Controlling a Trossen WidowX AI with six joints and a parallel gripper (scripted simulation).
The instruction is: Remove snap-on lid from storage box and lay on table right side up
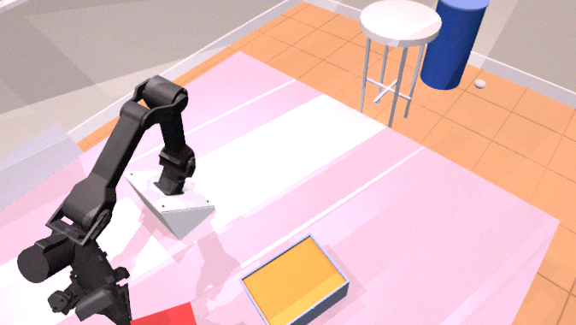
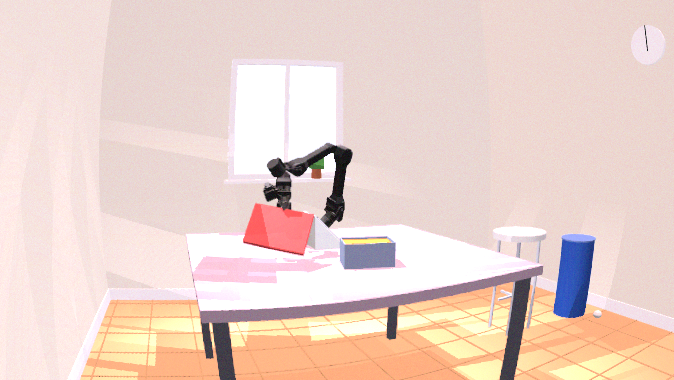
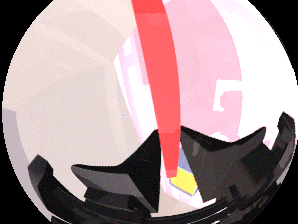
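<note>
The top view looks down at a slant from above the counter [image 1: 427,205] [image 2: 370,302], close enough that the counter runs off the picture. The exterior view stands farther back, just a bit higher than the counter, and faces the window [image 2: 287,120]. Both see the open box [image 1: 295,280] [image 2: 367,254], the stool [image 1: 399,21] [image 2: 519,234] and the blue bin [image 1: 453,47] [image 2: 574,275]. The wrist view sits very near the black fingers and looks out past them.
</note>
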